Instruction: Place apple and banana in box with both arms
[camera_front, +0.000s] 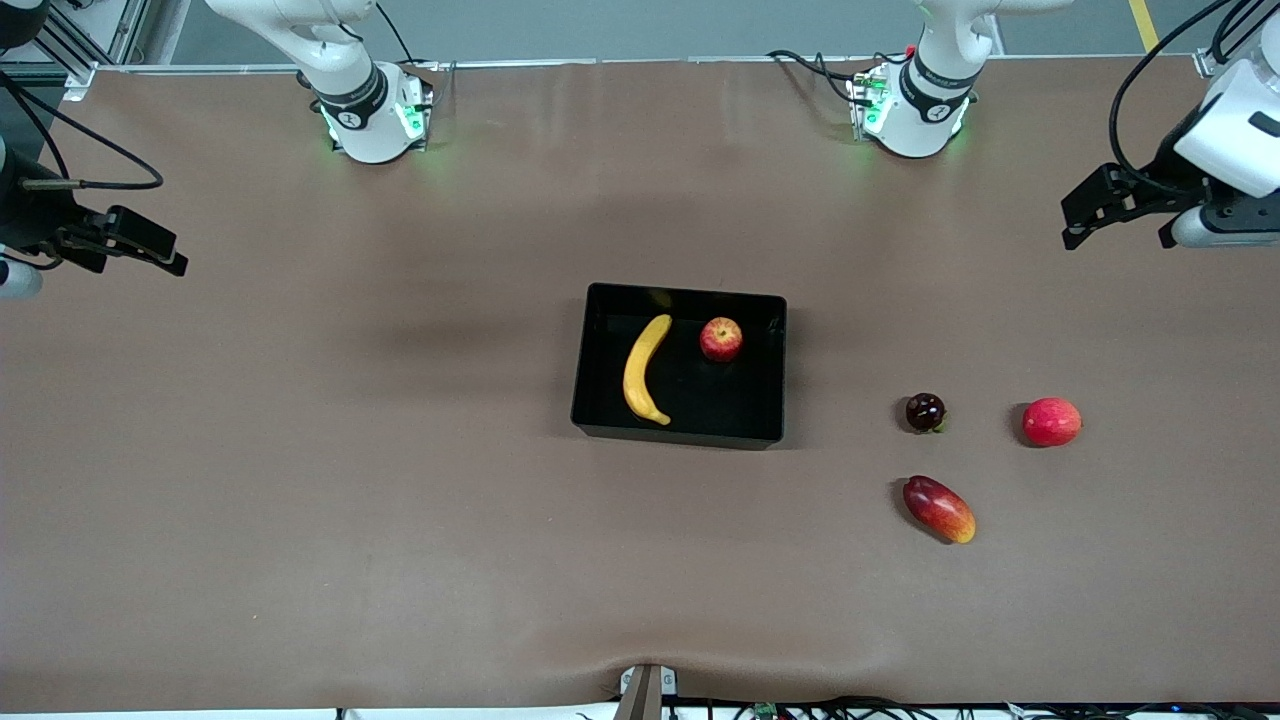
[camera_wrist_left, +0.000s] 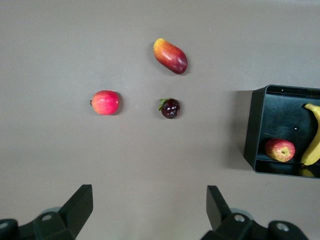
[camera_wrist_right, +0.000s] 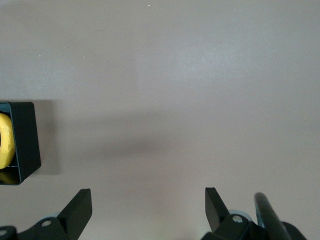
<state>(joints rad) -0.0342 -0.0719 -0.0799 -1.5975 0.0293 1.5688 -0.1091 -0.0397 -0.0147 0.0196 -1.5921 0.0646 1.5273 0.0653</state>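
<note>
The black box (camera_front: 680, 436) stands at the table's middle. The yellow banana (camera_front: 645, 370) lies in it toward the right arm's end, and the red apple (camera_front: 721, 339) sits in it beside the banana. My left gripper (camera_front: 1115, 238) is open and empty, up over the table's left-arm end, apart from all fruit. In the left wrist view my left gripper (camera_wrist_left: 149, 200) sees the box (camera_wrist_left: 255, 125), the apple (camera_wrist_left: 280, 150) and the banana (camera_wrist_left: 314, 140). My right gripper (camera_front: 140, 262) is open and empty over the right-arm end. In its own view my right gripper (camera_wrist_right: 148, 202) sees the box's wall (camera_wrist_right: 27, 140) and the banana (camera_wrist_right: 5, 140).
Three loose fruits lie on the table between the box and the left arm's end: a dark round fruit (camera_front: 925, 411), a pinkish-red round fruit (camera_front: 1051, 421), and an oblong red-and-yellow fruit (camera_front: 939, 508) nearer the front camera. They also show in the left wrist view.
</note>
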